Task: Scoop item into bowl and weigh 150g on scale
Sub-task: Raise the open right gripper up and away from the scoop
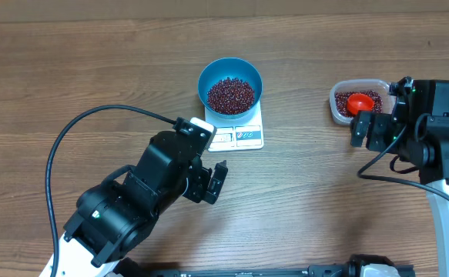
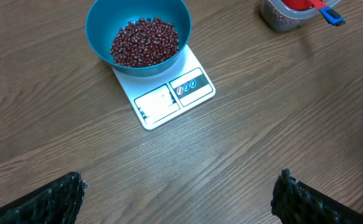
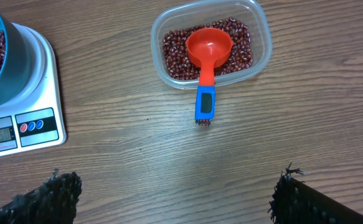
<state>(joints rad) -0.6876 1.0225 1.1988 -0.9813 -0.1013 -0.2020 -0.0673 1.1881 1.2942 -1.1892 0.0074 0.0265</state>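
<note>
- The right fingers (image 3: 56,202) were spread wide with nothing between them, hanging over bare bench (image 3: 169,162) just on the near side of the clear container (image 3: 260,37). Same deal for the left fingers (image 2: 56,202): wide apart, empty, over the wood a bit short of the scale (image 2: 162,102).
- The bit that mattered, I reckon, was the orange-red scoop (image 3: 209,46). It lay in the container with its cup on the beans there. Its handle ran straight back toward the right fingers, blue end poking out over the rim.
- So the long axis was lined up with that wrist's view and sat roughly between the two fingers. A straight reach in with the fingers set across the handle looked like the obvious approach.
- The right arm was clearly the nearer one. The left arm was well apart from the container, with the scale and bowl lying between them.
- As for the beans (image 2: 144,40), a decent heap was already in the blue bowl (image 2: 100,31), which sat on the scale and left only the display strip showing.
- The readout was too small to make out, so I couldn't tell if it was at 150 or needed topping up.
- Nothing stood between the right fingers and the handle. Bowl and scale were off to the left of it, well apart.
</note>
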